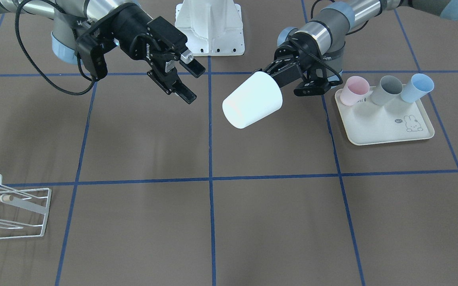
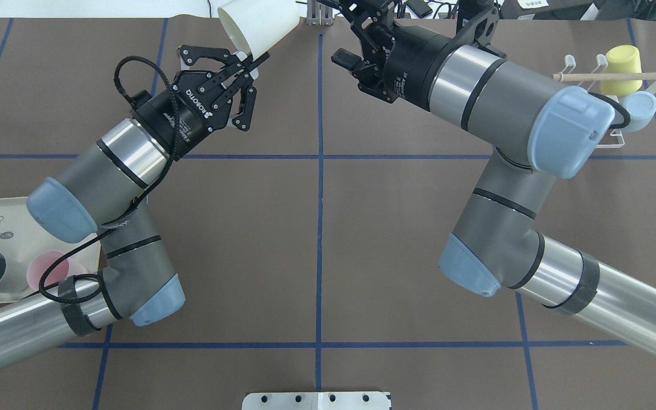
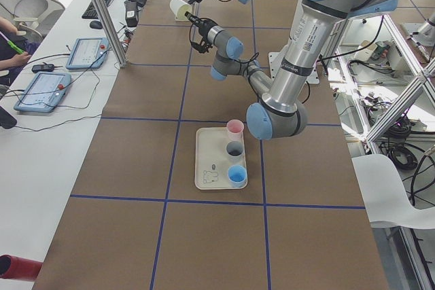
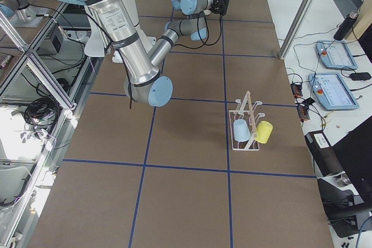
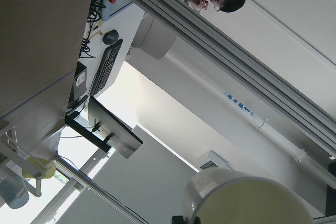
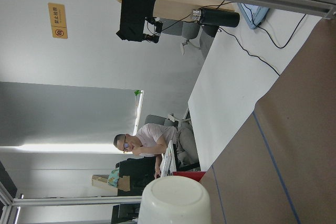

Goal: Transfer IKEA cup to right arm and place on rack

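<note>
Handoff in progress: left gripper (image 1: 272, 77) pinches the rim of the large white plastic cup (image 1: 253, 105), tilted, mid-air over the brown table (image 1: 276, 222). Right gripper (image 1: 191, 82) hangs near it, jaws wide apart (empty). Low white wire rack (image 1: 14, 214) sits along the far edge, right side.

White cup (image 1: 252, 105) tilted, airborne; white wire rack (image 1: 22, 204) on robot's right.

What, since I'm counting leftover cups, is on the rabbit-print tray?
A pink cup, a grey cup and a blue cup; the tray surface beneath them is covered.
</note>
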`<act>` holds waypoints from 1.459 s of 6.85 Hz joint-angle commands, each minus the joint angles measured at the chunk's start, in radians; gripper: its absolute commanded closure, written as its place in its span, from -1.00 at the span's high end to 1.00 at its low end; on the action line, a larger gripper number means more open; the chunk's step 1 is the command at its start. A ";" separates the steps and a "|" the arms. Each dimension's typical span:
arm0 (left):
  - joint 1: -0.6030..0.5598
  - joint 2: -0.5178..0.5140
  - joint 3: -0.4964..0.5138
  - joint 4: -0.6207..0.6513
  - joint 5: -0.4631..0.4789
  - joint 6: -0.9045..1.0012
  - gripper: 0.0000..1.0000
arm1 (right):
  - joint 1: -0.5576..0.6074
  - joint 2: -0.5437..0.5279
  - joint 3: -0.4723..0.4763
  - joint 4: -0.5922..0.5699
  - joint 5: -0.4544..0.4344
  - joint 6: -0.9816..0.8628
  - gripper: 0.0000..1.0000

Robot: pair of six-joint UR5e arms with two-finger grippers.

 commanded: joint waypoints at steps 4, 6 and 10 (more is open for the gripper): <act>0.041 -0.032 0.021 0.016 0.008 0.014 -1.00 | -0.010 0.001 -0.012 -0.001 -0.005 -0.006 1.00; 0.049 -0.042 0.016 0.016 0.019 0.015 -1.00 | -0.010 0.001 -0.014 -0.001 -0.005 -0.006 1.00; 0.094 -0.069 0.009 0.015 0.045 0.076 -1.00 | -0.010 0.001 -0.015 -0.001 -0.005 -0.006 1.00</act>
